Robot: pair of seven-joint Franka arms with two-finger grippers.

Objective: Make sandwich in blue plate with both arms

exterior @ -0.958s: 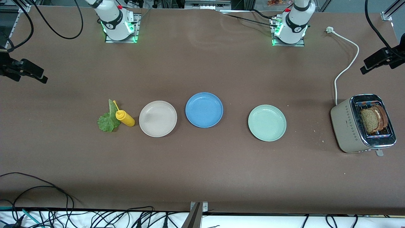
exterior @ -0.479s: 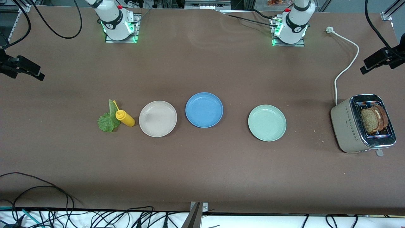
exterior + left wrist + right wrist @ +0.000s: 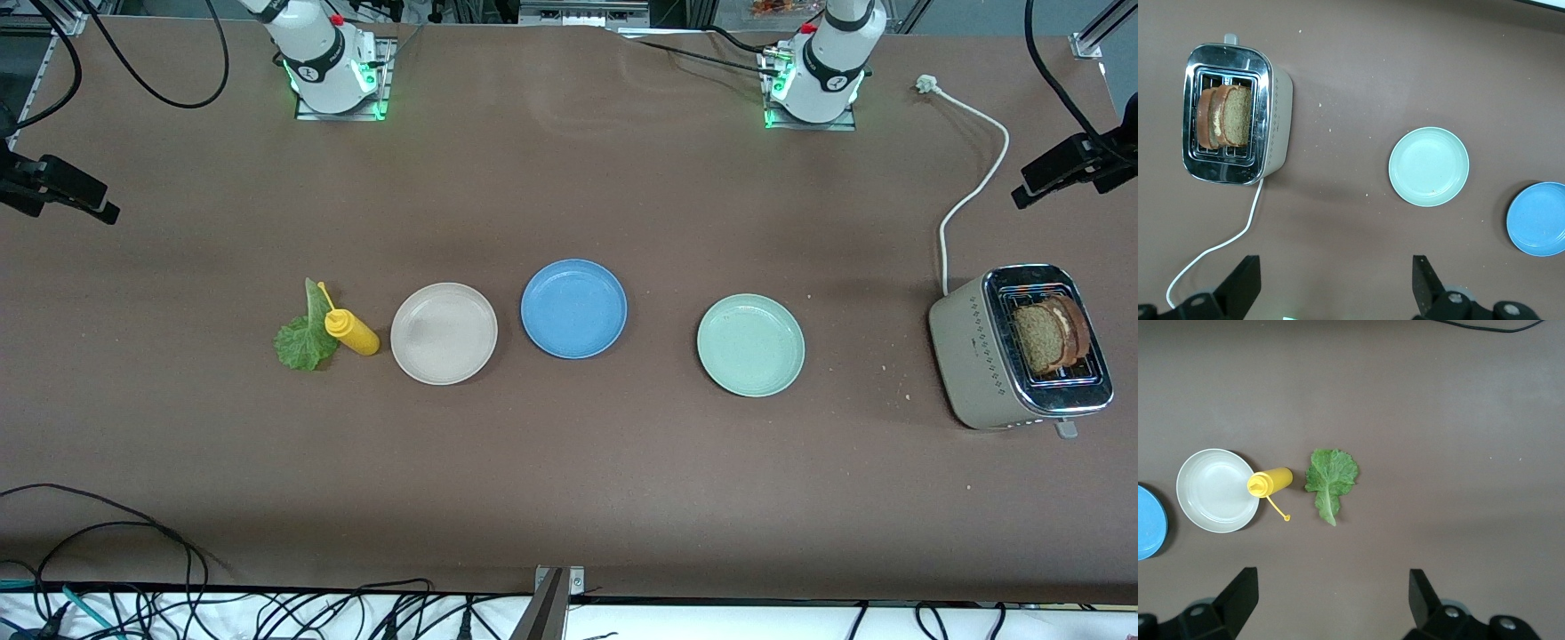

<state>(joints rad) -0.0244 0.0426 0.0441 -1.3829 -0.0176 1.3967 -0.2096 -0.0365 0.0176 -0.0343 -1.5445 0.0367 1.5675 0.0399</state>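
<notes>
The blue plate (image 3: 573, 308) sits empty mid-table; it also shows in the left wrist view (image 3: 1538, 219) and at the edge of the right wrist view (image 3: 1148, 520). Two brown bread slices (image 3: 1052, 333) stand in the toaster (image 3: 987, 356) at the left arm's end, also in the left wrist view (image 3: 1225, 117). A green lettuce leaf (image 3: 302, 338) lies flat at the right arm's end, also in the right wrist view (image 3: 1330, 477). My left gripper (image 3: 1335, 267) is open and empty, high over the table beside the toaster. My right gripper (image 3: 1332, 580) is open and empty, high over bare table beside the lettuce.
A yellow squeeze bottle (image 3: 351, 331) lies touching the lettuce, next to a beige plate (image 3: 444, 333). A mint-green plate (image 3: 750, 345) sits between the blue plate and the toaster. The toaster's white cord (image 3: 973, 187) trails toward the left arm's base.
The right gripper has drifted a little outward toward the right arm's end of the table. The left gripper has hardly moved. Nothing on the table has moved.
</notes>
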